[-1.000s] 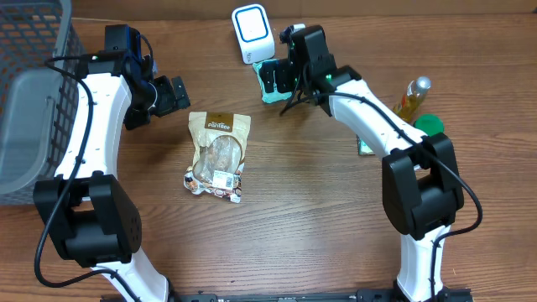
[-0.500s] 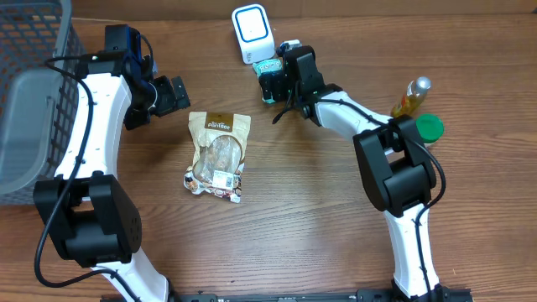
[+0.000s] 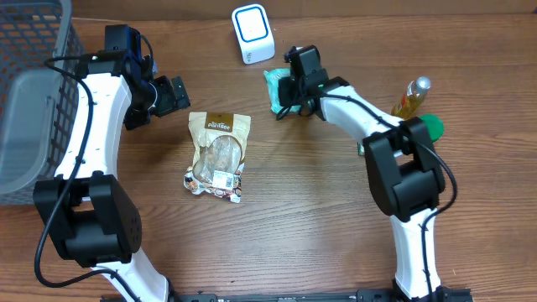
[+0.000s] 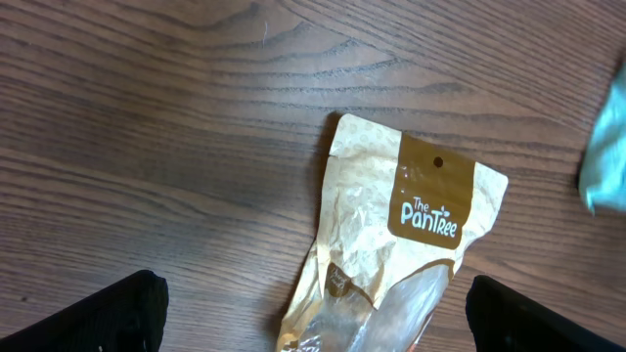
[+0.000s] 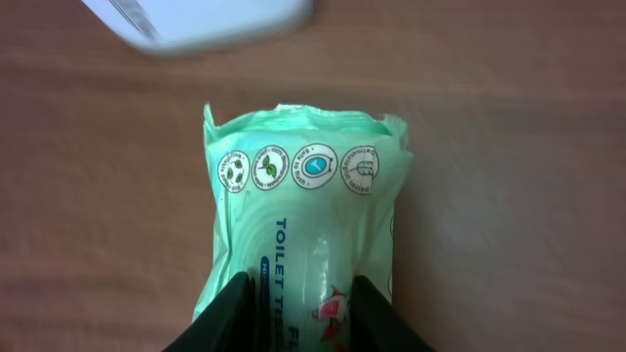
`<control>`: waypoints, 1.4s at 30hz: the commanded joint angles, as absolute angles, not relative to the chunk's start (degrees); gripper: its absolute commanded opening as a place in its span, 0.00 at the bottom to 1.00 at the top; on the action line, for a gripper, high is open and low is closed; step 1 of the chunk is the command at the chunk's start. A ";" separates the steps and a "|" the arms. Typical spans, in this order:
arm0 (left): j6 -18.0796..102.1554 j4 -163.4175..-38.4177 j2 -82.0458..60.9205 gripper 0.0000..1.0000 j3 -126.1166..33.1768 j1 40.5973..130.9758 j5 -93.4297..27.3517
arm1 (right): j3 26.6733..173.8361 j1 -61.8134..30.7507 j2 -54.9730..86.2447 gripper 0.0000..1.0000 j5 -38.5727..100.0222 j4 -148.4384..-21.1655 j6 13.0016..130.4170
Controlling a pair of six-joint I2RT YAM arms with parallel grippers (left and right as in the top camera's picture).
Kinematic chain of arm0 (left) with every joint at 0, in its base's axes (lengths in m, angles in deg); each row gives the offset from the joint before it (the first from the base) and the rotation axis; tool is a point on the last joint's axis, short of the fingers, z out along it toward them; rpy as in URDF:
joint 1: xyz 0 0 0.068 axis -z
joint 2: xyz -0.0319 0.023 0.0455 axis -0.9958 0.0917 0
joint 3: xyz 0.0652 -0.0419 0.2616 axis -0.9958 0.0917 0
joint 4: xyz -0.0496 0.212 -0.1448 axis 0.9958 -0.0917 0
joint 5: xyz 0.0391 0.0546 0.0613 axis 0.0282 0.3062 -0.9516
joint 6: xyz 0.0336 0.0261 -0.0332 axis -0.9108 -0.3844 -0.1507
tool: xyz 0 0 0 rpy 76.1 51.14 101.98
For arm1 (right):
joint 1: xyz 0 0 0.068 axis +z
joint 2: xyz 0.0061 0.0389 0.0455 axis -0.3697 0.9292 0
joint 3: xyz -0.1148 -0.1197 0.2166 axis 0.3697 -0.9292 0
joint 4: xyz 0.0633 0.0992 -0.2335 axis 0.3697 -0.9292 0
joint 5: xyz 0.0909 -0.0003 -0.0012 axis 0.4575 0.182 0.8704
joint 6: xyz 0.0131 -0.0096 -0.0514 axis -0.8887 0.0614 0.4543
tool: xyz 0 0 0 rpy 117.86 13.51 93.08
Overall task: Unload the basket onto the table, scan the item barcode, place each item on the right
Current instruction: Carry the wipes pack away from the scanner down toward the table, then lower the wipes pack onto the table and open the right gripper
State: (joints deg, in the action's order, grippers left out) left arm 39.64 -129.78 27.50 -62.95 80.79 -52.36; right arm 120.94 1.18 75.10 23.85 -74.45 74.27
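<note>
Now pinching mint-green plastic tissue pack point(image 5: 305, 225) in right jaws, left jaws wide open; next, likely a carry away from white boxy scanner point(image 3: 252, 33)

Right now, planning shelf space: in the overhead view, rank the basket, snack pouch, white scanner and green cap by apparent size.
Largest first:
basket, though cropped by the frame
snack pouch
white scanner
green cap, partly hidden

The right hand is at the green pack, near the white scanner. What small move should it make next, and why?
Probably lift the green pack a little off the table. The right hand seems closed on the pack's middle, the pack is already moving with the hand, and the white scanner stands just beyond it.
</note>
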 commanded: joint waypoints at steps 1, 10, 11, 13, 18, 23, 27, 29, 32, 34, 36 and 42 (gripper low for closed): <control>38.38 -129.85 26.74 0.99 -63.50 81.01 -52.29 | 119.76 -1.58 71.49 0.27 22.67 -84.59 73.37; 38.38 -129.85 26.74 1.00 -63.50 81.01 -52.29 | 119.76 -7.11 66.57 0.35 19.76 -118.25 78.22; 38.38 -129.87 26.74 1.00 -63.50 81.01 -52.29 | 119.76 -7.39 66.57 0.36 18.71 -119.65 78.20; 38.38 -129.87 26.74 1.00 -63.50 81.01 -52.29 | 119.98 -7.67 65.96 0.41 16.92 -120.70 78.20; 38.38 -129.85 26.74 1.00 -63.50 81.03 -52.29 | 123.61 -5.38 62.36 0.45 16.94 -122.06 77.92; 38.38 -129.85 26.74 1.00 -63.50 81.01 -52.29 | 123.85 -1.25 59.58 0.49 22.28 -122.21 77.94; 38.38 -129.85 26.74 1.00 -63.50 81.01 -52.29 | 122.14 0.83 59.75 0.48 24.92 -120.57 77.89; 38.38 -129.85 26.74 1.00 -63.50 81.01 -52.29 | 120.51 1.11 59.75 0.49 24.90 -118.25 76.58; 38.38 -129.87 26.74 1.00 -63.50 81.01 -52.29 | 117.53 1.11 59.78 0.49 24.92 -113.99 74.64; 38.38 -129.85 26.74 1.00 -63.50 81.01 -52.29 | 114.58 0.92 59.78 0.54 23.52 -110.41 74.66; 38.38 -129.85 26.74 1.00 -63.50 81.01 -52.29 | 110.82 0.06 59.78 0.58 19.46 -106.25 74.64; 38.38 -129.85 26.74 1.00 -63.50 81.01 -52.29 | 106.89 -4.35 59.78 0.56 15.55 -105.88 72.91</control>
State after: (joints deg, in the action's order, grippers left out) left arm 39.64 -129.78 27.50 -62.95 80.79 -52.36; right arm 108.11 -1.27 60.85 19.39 -104.94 74.70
